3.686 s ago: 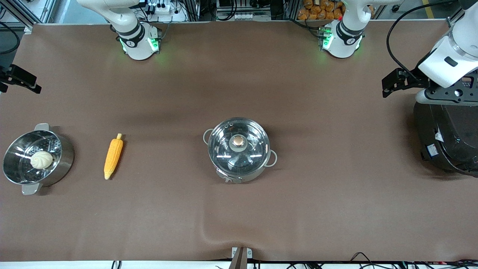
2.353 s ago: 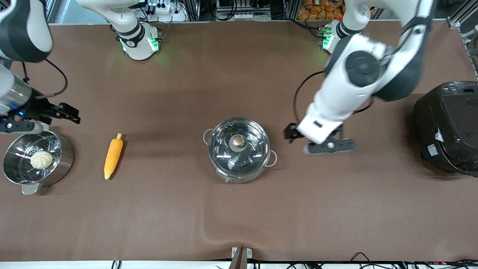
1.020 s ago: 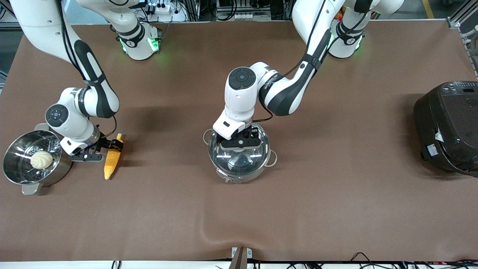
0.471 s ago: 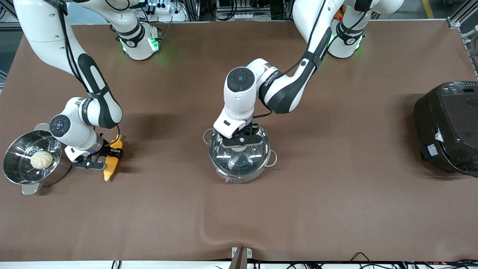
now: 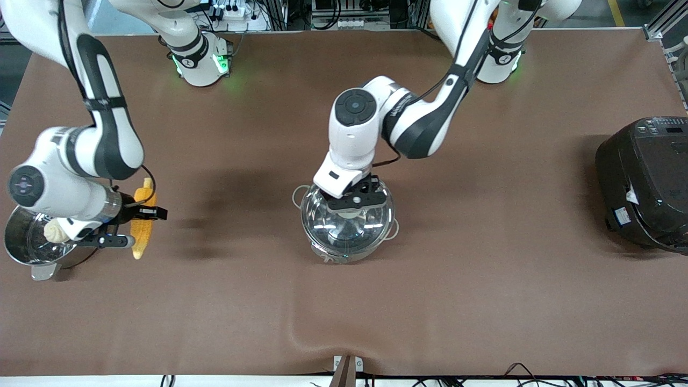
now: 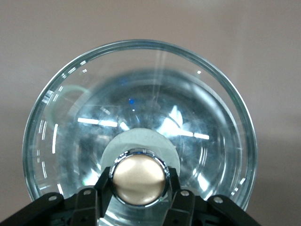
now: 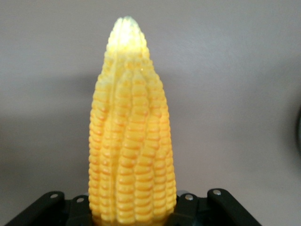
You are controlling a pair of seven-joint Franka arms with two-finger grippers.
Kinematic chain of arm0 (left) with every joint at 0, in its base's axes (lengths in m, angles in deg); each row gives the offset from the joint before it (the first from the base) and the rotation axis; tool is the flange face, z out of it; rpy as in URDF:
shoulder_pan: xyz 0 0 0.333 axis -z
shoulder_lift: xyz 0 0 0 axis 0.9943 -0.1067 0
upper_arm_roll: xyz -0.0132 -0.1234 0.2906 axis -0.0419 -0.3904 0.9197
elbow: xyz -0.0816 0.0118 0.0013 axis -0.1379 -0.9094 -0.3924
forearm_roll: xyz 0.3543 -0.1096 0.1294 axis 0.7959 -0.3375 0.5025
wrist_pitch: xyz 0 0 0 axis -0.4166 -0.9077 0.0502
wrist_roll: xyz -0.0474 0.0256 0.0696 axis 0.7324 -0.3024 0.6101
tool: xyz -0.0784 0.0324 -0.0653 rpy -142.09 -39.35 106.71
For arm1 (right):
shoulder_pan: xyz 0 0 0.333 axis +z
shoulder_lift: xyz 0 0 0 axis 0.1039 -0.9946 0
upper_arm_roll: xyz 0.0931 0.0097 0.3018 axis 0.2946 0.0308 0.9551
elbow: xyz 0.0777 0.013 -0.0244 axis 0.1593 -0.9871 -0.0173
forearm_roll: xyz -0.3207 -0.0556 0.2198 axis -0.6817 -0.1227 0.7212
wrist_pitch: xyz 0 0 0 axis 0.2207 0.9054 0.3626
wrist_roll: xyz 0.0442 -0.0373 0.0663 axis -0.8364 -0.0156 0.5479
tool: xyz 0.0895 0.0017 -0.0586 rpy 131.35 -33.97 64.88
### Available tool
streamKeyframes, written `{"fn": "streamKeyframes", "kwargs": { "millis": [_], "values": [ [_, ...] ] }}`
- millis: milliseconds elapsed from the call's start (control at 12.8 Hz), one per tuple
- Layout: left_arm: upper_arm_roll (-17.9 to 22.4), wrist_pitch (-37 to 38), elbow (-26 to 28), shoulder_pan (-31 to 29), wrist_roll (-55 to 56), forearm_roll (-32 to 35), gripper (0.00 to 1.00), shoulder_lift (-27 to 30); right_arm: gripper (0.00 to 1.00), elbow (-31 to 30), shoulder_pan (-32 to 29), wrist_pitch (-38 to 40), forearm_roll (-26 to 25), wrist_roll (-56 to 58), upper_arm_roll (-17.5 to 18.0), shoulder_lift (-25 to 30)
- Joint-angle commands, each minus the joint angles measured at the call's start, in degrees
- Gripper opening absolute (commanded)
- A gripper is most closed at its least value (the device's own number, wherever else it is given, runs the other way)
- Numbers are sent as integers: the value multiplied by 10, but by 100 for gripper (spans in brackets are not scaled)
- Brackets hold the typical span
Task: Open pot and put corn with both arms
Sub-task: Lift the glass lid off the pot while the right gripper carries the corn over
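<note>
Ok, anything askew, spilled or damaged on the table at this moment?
Nothing stands out. The right gripper holds the corn intact. The left gripper grips the knob of the glass lid over the pot. The bun sits in the steamer pot; nothing spilled.

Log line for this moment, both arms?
left hand: shut on lid knob | right hand: shut on corn, lifted | glass lid: over pot
</note>
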Motion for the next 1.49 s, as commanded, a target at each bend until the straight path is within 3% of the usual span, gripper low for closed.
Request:
{"fn": "streamKeyframes", "kwargs": {
  "millis": [0, 157, 314, 549, 706, 1020, 1176, 1255, 1333, 1412],
  "values": [
    [2, 53, 8, -84, 7, -7, 0, 61, 15, 62, 46, 48, 2, -41, -1, -11],
    [2, 72, 15, -162, -11, -1, 0, 67, 15, 72, 101, 48, 3, -91, -1, -11],
    [1, 72, 25, -217, -74, -2, 0, 53, 18, 95, 188, 45, 3, -215, -1, -13],
    [0, 43, 80, -250, -107, -2, 0, 44, 18, 153, 326, 6, 4, -429, -1, -55],
    [0, -10, 139, -256, -109, -1, 0, 45, 18, 180, 376, -64, 6, -526, -1, -99],
    [1, -134, 245, -254, -109, 0, 0, 44, 19, 248, 389, -143, 7, -596, -1, -194],
    [1, -176, 268, -254, -108, 0, 0, 29, 27, 253, 379, -165, 10, -598, 0, -209],
    [1, -176, 268, -253, -108, -1, 30, 24, 43, 253, 381, -166, 16, -603, -1, -212],
    [1, -176, 269, -253, -107, -1, 88, 25, 88, 252, 385, -166, 19, -606, -1, -219],
    [2, -174, 269, -249, -104, -1, 100, 29, 100, 250, 391, -165, 18, -604, -1, -224]
  ]
}}
